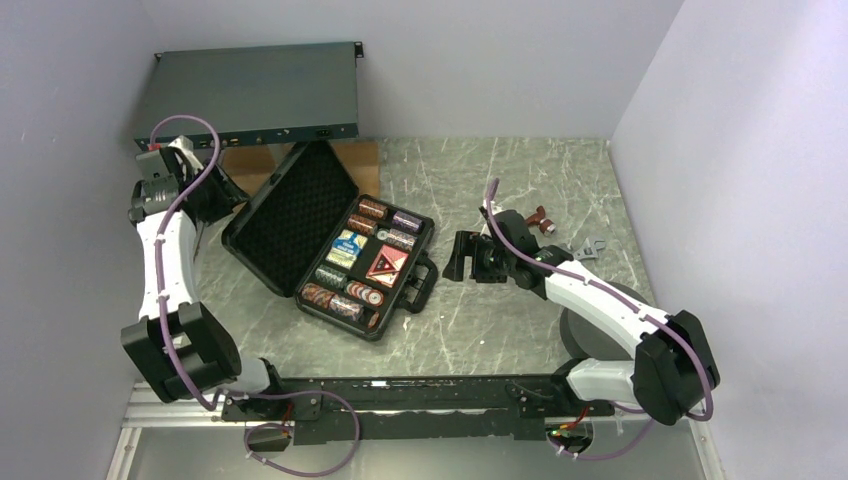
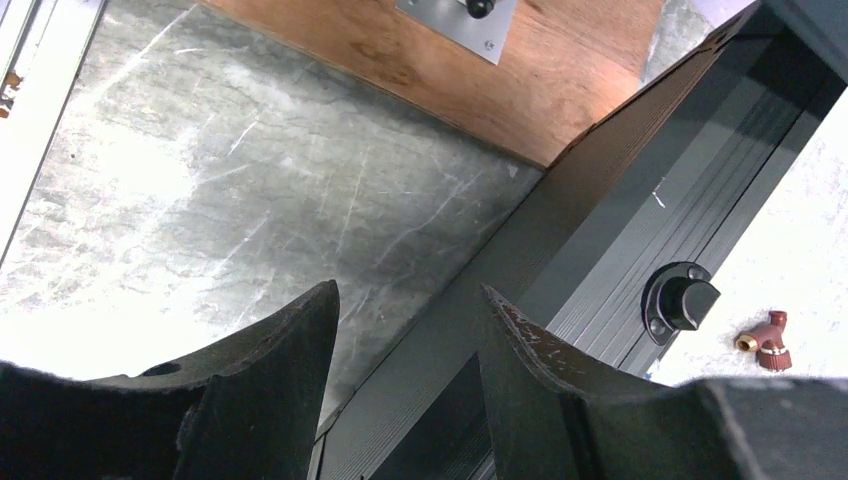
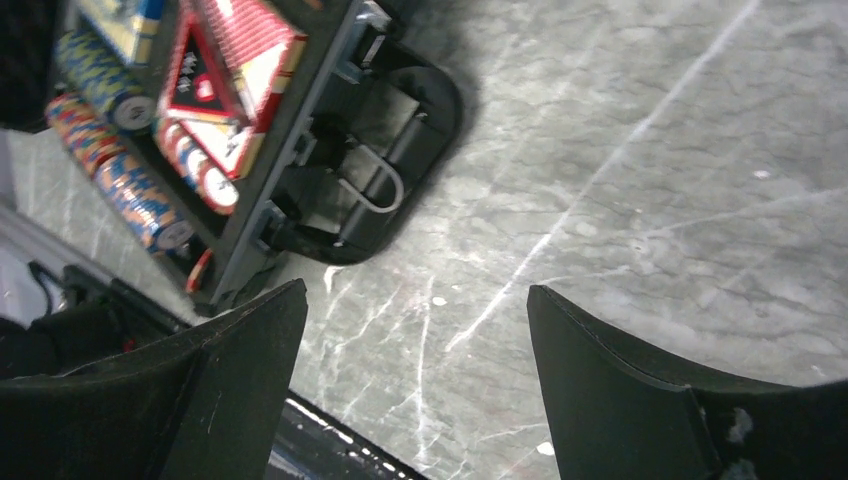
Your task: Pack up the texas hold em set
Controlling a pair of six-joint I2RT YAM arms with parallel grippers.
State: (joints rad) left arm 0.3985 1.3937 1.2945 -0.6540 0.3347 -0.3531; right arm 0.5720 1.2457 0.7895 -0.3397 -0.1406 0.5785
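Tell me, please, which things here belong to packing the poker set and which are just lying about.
Job: black case, chip rolls, blue-yellow card box, red card box.
Lying about: grey rack unit, grey wrench, wooden board.

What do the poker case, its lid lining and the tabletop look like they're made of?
The case looks like matte black moulded plastic, with a bare metal wire loop at its latch. The lid lining looks like black egg-crate foam, from its dimpled grid. The tabletop looks like grey marble or marble-print laminate: white veins, slight sheen; I cannot tell which.
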